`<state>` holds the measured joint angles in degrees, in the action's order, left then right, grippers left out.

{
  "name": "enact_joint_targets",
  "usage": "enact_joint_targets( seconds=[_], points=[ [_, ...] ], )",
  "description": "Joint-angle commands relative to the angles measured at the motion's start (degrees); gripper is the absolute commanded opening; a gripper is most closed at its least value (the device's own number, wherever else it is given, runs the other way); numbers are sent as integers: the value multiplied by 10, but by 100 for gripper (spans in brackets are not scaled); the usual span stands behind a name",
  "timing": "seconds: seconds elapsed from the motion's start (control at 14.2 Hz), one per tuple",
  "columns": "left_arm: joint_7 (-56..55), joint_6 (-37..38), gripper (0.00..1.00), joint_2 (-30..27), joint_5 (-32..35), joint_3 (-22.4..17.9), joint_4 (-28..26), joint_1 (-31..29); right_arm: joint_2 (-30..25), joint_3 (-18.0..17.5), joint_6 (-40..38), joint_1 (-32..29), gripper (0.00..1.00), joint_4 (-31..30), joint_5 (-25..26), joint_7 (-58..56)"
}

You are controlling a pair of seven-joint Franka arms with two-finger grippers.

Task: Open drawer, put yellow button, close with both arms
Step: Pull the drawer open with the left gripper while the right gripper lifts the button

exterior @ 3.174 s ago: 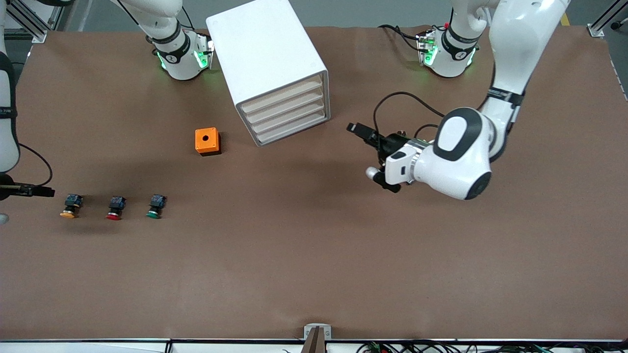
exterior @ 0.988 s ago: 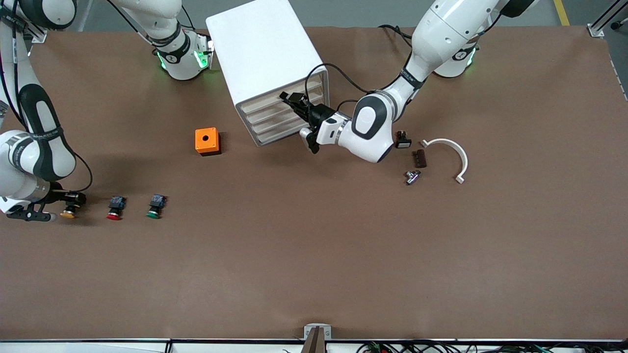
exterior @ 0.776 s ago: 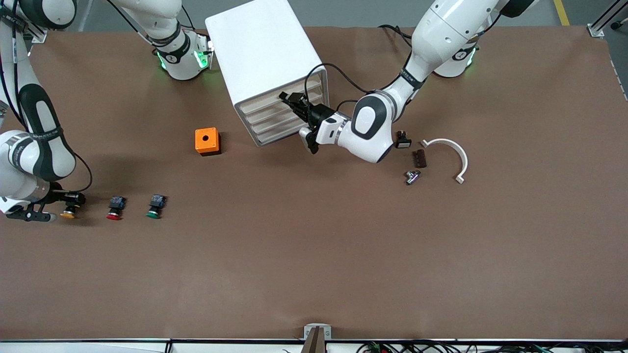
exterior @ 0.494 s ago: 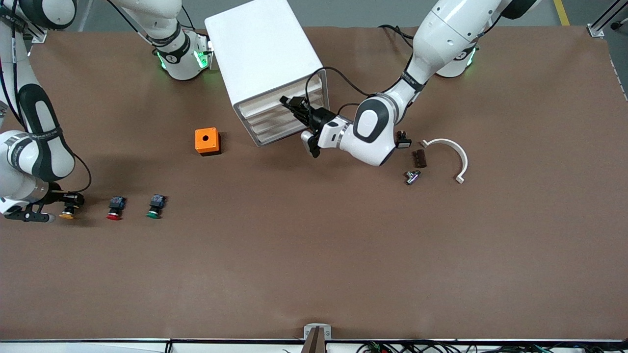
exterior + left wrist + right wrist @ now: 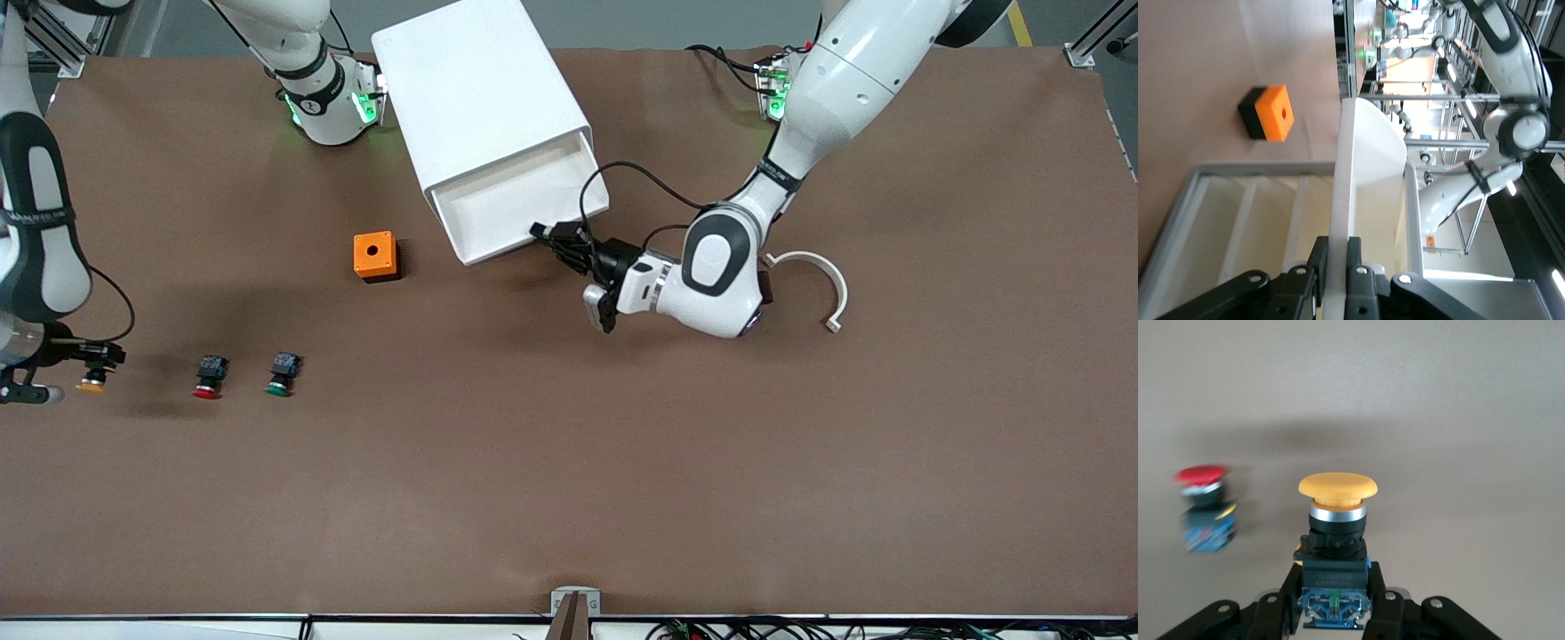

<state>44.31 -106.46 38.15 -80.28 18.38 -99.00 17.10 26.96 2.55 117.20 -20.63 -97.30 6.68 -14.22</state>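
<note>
The left gripper [image 5: 544,233] is clamped on the front wall of the drawer [image 5: 520,200], which stands pulled out of the white cabinet [image 5: 471,89] near the table's edge by the arm bases. The right gripper [image 5: 100,354] pinches the yellow button [image 5: 91,382] by its black body, over the table [image 5: 569,462] at the right arm's end.

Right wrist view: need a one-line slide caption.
Right gripper fingers shut on the yellow button, lifted above the brown table, red button beside it.
</note>
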Motion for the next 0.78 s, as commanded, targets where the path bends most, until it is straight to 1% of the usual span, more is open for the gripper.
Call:
enact_joint_targets(
  seconds=[0.0, 0.21, 0.35, 0.42, 0.49, 0.56, 0.63, 0.71],
  points=[
    [-7, -2, 8, 23, 8, 6, 44, -22, -61, -1, -92, 33, 31, -1, 10, 64],
    [-5, 1, 9, 36, 21, 6, 64, -45, -115, -2, -187, 75, 31, -1, 10, 142],
    [-5, 1, 10, 40, 22, 6, 66, -49, -148, -3, -237, 110, 31, 0, 10, 196],
    [-5, 1, 14, 39, 22, 6, 66, -50, -162, -3, -260, 131, 31, 0, 10, 229],
    [-5, 1, 33, 39, 22, 6, 66, -50, -172, -3, -281, 153, 31, 1, 11, 262],
    [-15, 1, 99, 34, 22, 6, 64, -50, -179, -4, -299, 172, 31, 6, 9, 292],
    [-35, 0, 100, 33, 31, 5, 64, -51, -181, -4, -316, 187, 31, 14, 4, 313],
    [-73, 1, 100, 30, 54, 5, 68, -54, -181, -5, -335, 205, 31, 26, 1, 336]
  ],
)
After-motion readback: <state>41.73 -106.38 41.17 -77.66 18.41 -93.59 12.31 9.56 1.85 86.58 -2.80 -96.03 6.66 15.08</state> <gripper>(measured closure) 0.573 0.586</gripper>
